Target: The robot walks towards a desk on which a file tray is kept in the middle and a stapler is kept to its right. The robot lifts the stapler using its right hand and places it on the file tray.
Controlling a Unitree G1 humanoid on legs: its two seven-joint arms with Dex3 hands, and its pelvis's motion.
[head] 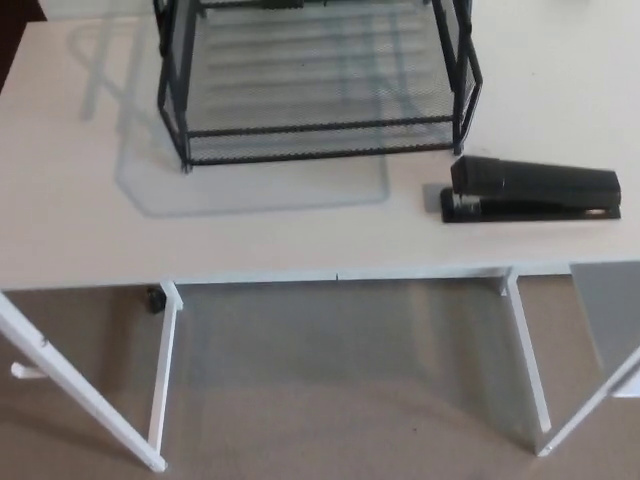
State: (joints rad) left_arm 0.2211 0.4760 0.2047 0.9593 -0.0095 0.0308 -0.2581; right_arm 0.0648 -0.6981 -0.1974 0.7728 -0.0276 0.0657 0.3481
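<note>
As the right hand is out of view, I cannot tell its state; it should grasp the stapler (530, 188), mid-right, across its body.

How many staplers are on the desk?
1. The stapler lies on the desk, just right of the file tray; parts of the desk are out of view.

No readable text

The stapler (530, 188), the tray (320, 128) and the bench (80, 220) show no lettering, label, brand or number that can be made out; their surfaces are plain or too blurred to read.
</note>
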